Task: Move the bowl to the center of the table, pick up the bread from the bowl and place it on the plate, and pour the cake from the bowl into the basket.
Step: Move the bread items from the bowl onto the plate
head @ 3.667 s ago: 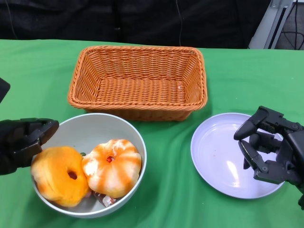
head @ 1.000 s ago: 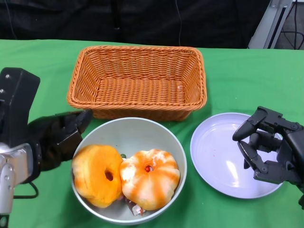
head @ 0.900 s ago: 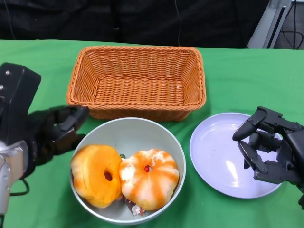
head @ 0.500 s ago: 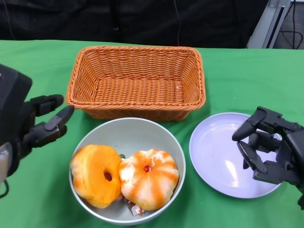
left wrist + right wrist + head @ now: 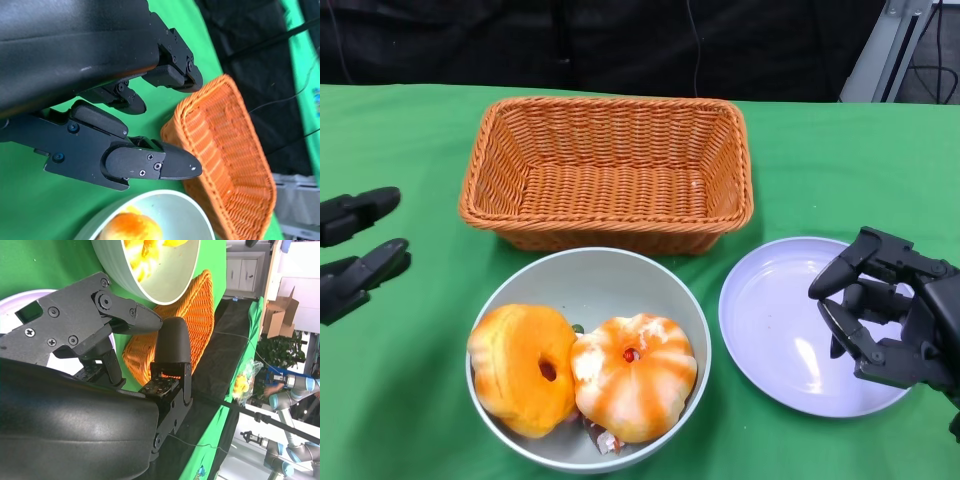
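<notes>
A green-covered table (image 5: 840, 170) stood before dark drapes. The left hand (image 5: 355, 255) hovered open, empty; the right hand (image 5: 890, 315), seemingly empty, fingers closed, above the plate (image 5: 770, 320).

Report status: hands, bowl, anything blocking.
Left hand open, clear of bowl. Right hand closed over plate. Bread and cake in bowl, before basket. Nothing blocking.
</notes>
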